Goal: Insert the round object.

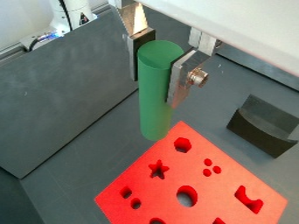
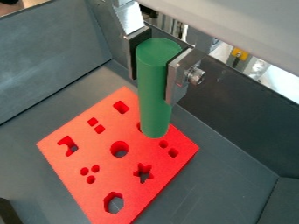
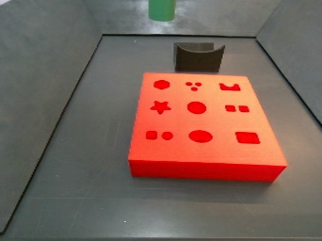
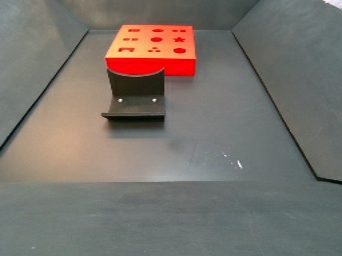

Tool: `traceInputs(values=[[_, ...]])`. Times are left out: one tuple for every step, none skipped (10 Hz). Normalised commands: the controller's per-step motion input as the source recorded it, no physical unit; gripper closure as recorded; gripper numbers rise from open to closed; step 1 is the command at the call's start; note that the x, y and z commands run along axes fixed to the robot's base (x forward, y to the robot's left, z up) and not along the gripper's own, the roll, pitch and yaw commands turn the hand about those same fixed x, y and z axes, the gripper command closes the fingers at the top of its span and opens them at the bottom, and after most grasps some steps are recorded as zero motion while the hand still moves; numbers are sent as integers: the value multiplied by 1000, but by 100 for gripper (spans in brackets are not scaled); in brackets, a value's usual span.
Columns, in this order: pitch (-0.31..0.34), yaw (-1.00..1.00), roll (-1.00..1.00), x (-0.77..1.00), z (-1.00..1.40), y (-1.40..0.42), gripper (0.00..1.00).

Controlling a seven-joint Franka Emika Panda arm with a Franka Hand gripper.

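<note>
The gripper (image 1: 167, 77) is clamped on the green round peg (image 1: 156, 92), one silver finger plate (image 1: 184, 77) pressed flat against its side, the peg hanging upright with most of its length below the jaws. In both wrist views it is carried high above the red block (image 1: 158, 188), well clear of the top face; in a side view only the peg's lower end (image 3: 161, 9) shows at the upper edge of the picture, over the block near its star hole, short of the dark grey curved holder (image 3: 198, 55) that stands just behind the block.

I'd judge this to be the carry step — peg picked up, not yet lined over its hole. The block's top face is cut with many shapes: star, square, hexagon, small dots, and round holes, of which the large round hole (image 3: 197, 108) near the block's middle looks the likeliest match, though I can't be sure of the fit from here. The next move calls for bringing the peg over that opening, keeping it plumb, then lowering straight down; any tilt or offset would likely catch the rim.

The peg itself is plain — smooth, matte green, round in section with a flat top (image 2: 156, 46), no markings, and long compared with the block's thickness.
</note>
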Motion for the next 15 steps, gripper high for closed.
traceInputs(values=[[0, 0, 0, 23, -9, 0, 100], [116, 60, 109, 406, 0, 0, 100], [86, 0, 76, 563, -57, -140, 100], [21, 0, 0, 937, -166, -266, 100], [0, 0, 0, 1000, -406, -266, 100], [0, 0, 6, 1000, -374, -183, 100], [0, 0, 36, 1000, -363, -123, 100], [13, 0, 140, 974, -434, -69, 100], [3, -171, 127, 540, -503, 106, 100], [23, -257, 70, 0, -466, 271, 100], [59, -369, 69, -80, -437, 309, 100], [140, -443, 206, 34, -229, 149, 100], [173, -454, 329, 234, -43, 9, 100], [91, -297, 116, 374, -257, -66, 100], [14, -97, 81, 549, -477, 0, 100]])
